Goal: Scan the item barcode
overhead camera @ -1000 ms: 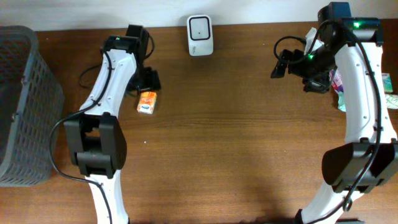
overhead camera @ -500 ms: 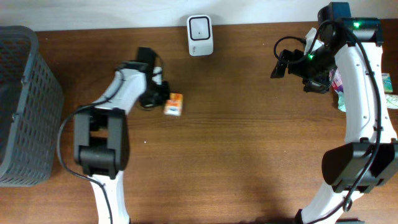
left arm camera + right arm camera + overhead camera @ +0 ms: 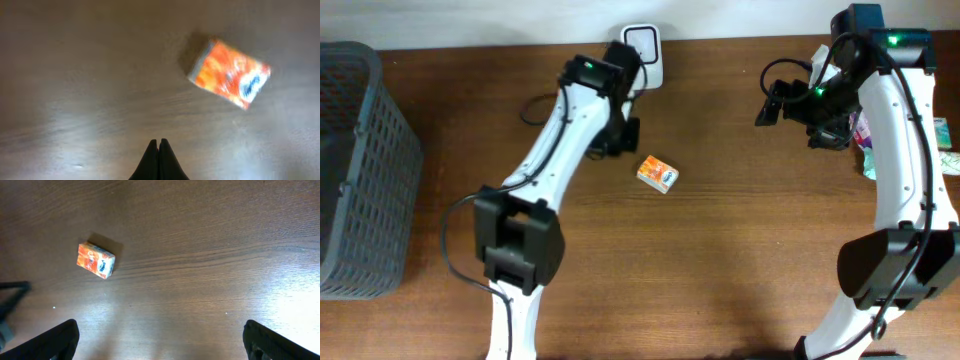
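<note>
Two white arms rise from the near edge of the wooden table (image 3: 720,270). The left arm (image 3: 545,170) leans diagonally toward the far middle, and the right arm (image 3: 905,180) stands along the right side. A grey mesh basket (image 3: 370,200) sits at the table's left edge, well apart from everything else.

Further in, about midway across the table, a small orange box (image 3: 659,173) lies flat on the wood, turned at a slant. Nothing touches it. The left wrist view shows it blurred, with orange wrapping and a blue-and-white mark toward one end. I cannot tell whether a barcode faces up.

Just beyond the box and a little to its left hangs the left gripper (image 3: 158,150). Its two dark fingertips are pressed together into one point with nothing between them. From its own camera the box lies ahead and off to the right of the tips, clearly apart from them.

Over the right part of the table the right gripper (image 3: 160,330) hangs with its jaws spread wide. One dark finger sits in each bottom corner of the right wrist view, with only bare wood between them. In that view the box sits toward the upper left, well apart from either finger.

At the far edge stands a white scanner (image 3: 645,45), upright near the middle, with the left arm's wrist covering its left side. Far right, behind the right arm, a few coloured packets (image 3: 950,160) lie at the table's edge, too small to read.
</note>
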You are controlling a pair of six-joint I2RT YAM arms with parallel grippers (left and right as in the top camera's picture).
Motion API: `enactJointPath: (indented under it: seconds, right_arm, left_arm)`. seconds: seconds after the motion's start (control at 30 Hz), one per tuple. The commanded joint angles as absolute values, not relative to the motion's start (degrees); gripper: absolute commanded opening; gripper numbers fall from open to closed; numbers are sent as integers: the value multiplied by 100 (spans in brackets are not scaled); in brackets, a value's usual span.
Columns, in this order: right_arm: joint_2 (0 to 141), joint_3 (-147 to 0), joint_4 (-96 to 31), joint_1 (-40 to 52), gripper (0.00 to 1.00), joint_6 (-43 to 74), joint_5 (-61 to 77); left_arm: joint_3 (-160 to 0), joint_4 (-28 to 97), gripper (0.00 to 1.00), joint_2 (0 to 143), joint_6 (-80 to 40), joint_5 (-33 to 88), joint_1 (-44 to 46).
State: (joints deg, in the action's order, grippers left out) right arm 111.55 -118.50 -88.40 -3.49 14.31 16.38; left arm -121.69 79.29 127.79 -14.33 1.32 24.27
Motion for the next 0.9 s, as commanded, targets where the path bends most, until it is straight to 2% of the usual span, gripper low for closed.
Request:
enactJointPath:
  seconds: [0.0,0.2,0.43,0.57,0.6,0.63,0.67,0.73,0.77,0.8,0.83,0.87]
  right_arm:
    - [11104,-11817,-8844,-303,99,1376,1586]
    - [11104,-11817,-8842,-301,99,1376,1586]
    - [11104,-11817,-8844,-303,99,1376,1586]
    - [11104,-11817,-8844,-301,99,1374,1586]
    - [11104,-11817,-8844,-301,99,1374,1586]
    - [11104,-11817,-8842,-303,99,1374,1586]
    - [11104,-11817,-8844,-303,99,1374,1586]
    - [11104,-11817,-8844,-301,99,1374,1586]
    - [11104,-11817,-8842,-301,99,1376,1586]
    - [11104,-11817,-8844,-301,99,1374,1586]
    - [11104,-11817,-8844,-301,99,1376,1586]
    - [11104,-11817,-8844,-301,99,1374,1586]
  left_arm:
    - [-11690,7913,0,13531,-1409,784,2974]
    - [-11690,6978,0,14027,-2276,840,3361]
    - [-11834,4305,0,14151,-2545,1846,3336]
    - [-12792,4779,0,13817,-1935,1468,2773]
    - [-12932,4980,0,13681,-1935,1170,2635]
    - [-13174,5505,0,13329,-1935,242,2279]
    - [-13275,6069,9,12951,-1911,-311,1833]
    - [-13277,7000,43,12617,-1638,-552,1131]
    - [-13270,7365,50,12619,-1638,-797,854]
    - [-13231,7478,68,12630,-1638,-880,711]
    - [-13203,7686,96,12630,-1640,-882,412]
    - [-13203,7752,99,12630,-1640,-884,250]
